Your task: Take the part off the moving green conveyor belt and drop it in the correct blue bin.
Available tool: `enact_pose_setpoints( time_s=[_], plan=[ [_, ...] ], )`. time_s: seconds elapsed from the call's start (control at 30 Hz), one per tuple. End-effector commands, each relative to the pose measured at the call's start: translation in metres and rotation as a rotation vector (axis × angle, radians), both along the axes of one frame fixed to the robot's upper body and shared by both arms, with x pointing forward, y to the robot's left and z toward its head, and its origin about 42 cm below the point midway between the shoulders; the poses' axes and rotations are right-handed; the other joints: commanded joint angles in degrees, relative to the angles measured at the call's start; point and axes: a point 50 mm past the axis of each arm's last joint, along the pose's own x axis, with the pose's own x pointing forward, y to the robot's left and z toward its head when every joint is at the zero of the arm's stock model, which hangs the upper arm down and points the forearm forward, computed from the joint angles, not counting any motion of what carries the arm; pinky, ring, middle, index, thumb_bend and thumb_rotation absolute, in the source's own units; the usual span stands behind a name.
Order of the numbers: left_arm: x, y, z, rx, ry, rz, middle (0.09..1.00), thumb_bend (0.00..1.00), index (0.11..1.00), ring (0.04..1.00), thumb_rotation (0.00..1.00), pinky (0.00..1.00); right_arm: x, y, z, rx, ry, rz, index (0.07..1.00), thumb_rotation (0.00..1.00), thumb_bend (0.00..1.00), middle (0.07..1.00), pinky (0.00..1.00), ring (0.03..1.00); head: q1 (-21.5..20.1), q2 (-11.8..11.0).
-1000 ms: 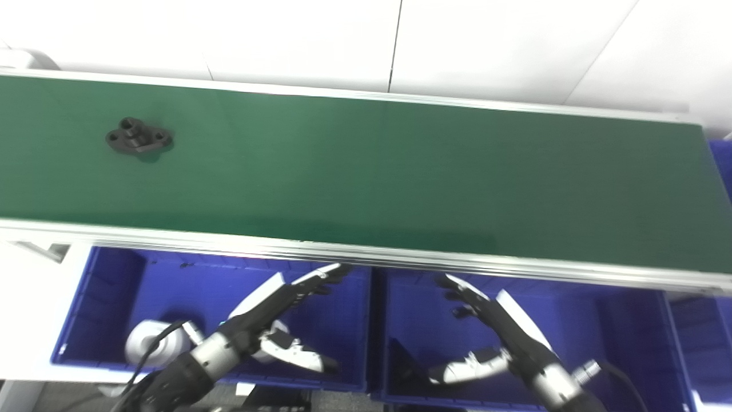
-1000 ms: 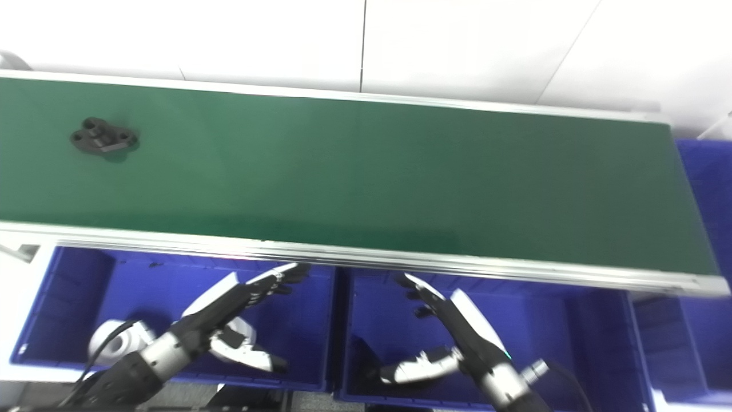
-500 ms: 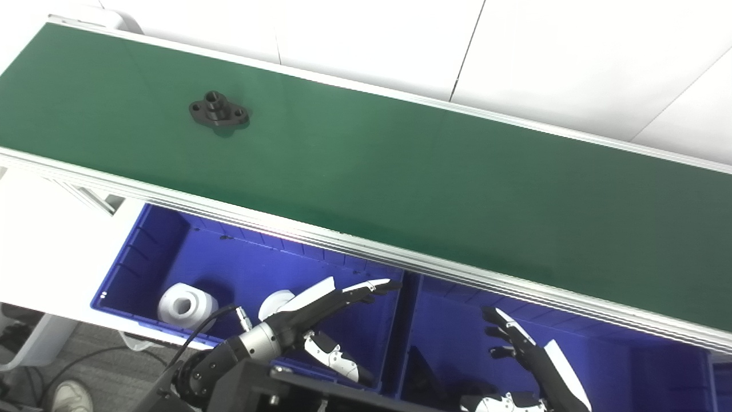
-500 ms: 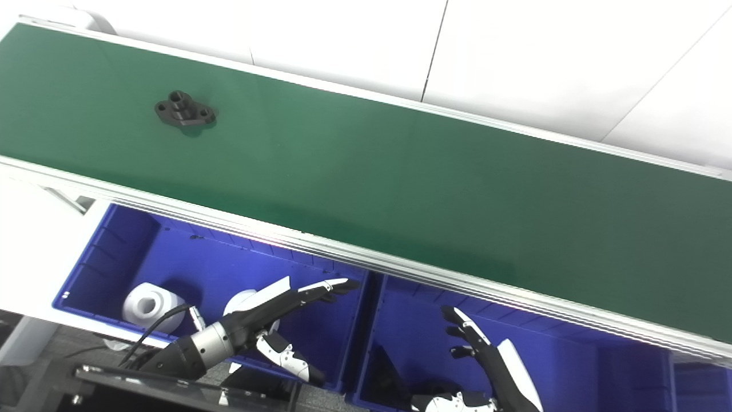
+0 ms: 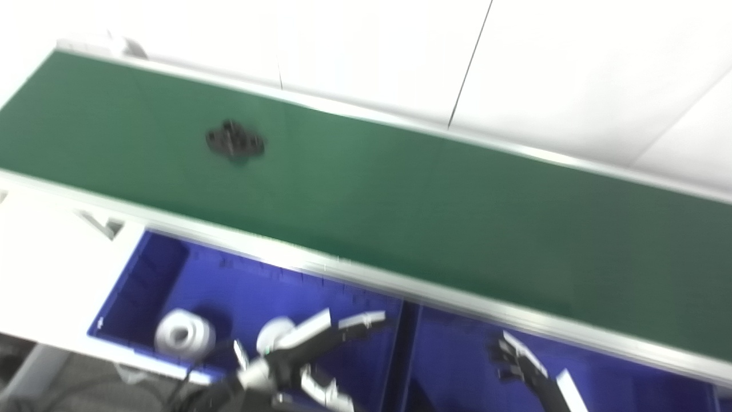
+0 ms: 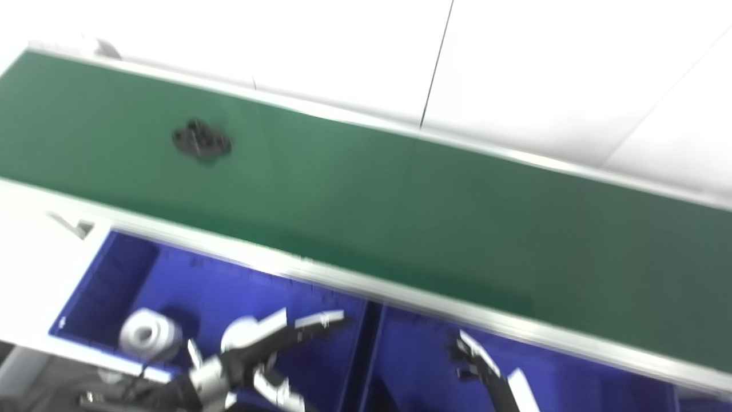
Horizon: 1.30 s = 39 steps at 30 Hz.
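We see the dark part (image 5: 235,142) lying on the green conveyor belt (image 5: 434,200), toward its left end and nearer the far edge; motion blur hides its exact shape. No hand touches it, so we judge the task to stand at its very start: the pick, the carry and the drop are all yet to be done.

Both hands sit low, below the belt's near rail and well apart from the part. The left hand (image 5: 309,349) hovers over the left blue bin (image 5: 143,269) with fingers spread and nothing in them. The right hand (image 5: 523,369) is over the right blue bin (image 5: 452,355), partly cut off by the picture's lower edge; its visible fingers are apart and empty.

The left bin already contains a white ring-shaped piece (image 5: 184,340) and a second white piece (image 6: 239,331) just behind the left hand. We cannot tell which bin is correct for the dark part.
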Motion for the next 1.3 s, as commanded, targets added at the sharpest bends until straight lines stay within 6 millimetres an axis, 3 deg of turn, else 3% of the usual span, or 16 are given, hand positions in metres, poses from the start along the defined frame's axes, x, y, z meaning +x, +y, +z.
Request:
enact_pose_setpoints(
  time_s=[0.0, 0.2, 0.47, 0.53, 0.83, 0.97, 1.27],
  plan=[
    [0.005, -0.005, 0.007, -0.031, -0.063, -0.001, 0.932, 0.91, 0.905, 0.908, 0.31, 0.85, 0.002, -0.001, 0.008, 0.017, -0.092, 0.001, 0.852, 0.32, 1.00, 0.785, 0.64, 0.748, 0.1, -0.1],
    [0.008, -0.008, 0.003, -0.022, -0.059, -0.002, 0.923, 0.90, 0.899, 0.895, 0.31, 0.83, 0.003, -0.002, 0.006, 0.032, -0.117, -0.013, 0.841, 0.33, 0.99, 0.774, 0.61, 0.733, 1.0, -1.7],
    [0.011, -0.011, 0.000, -0.032, -0.055, 0.004, 0.919, 0.91, 0.892, 0.890, 0.32, 0.82, 0.008, -0.005, 0.011, 0.056, -0.162, -0.028, 0.828, 0.35, 0.99, 0.777, 0.65, 0.726, 1.0, -1.1],
    [0.011, -0.012, 0.000, -0.034, -0.059, 0.004, 0.920, 0.91, 0.892, 0.890, 0.32, 0.82, 0.010, -0.004, 0.016, 0.086, -0.179, -0.032, 0.822, 0.31, 0.99, 0.776, 0.68, 0.724, 0.6, -0.7],
    [0.015, -0.014, 0.002, -0.050, -0.067, 0.011, 0.925, 0.91, 0.898, 0.902, 0.32, 0.85, 0.033, 0.007, 0.065, 0.158, -0.380, -0.010, 0.804, 0.31, 1.00, 0.724, 0.68, 0.677, -1.3, 0.9],
    [0.017, -0.015, 0.003, -0.049, -0.072, 0.014, 0.927, 0.91, 0.901, 0.907, 0.31, 0.86, 0.047, 0.007, 0.081, 0.150, -0.445, -0.008, 0.801, 0.34, 1.00, 0.711, 0.68, 0.678, -1.5, 2.1],
    [0.020, -0.017, 0.002, -0.051, -0.068, 0.023, 0.933, 0.91, 0.912, 0.923, 0.32, 0.88, 0.083, 0.017, 0.111, 0.094, -0.573, -0.032, 0.784, 0.33, 0.95, 0.693, 0.67, 0.671, -1.7, 2.1]
  ],
)
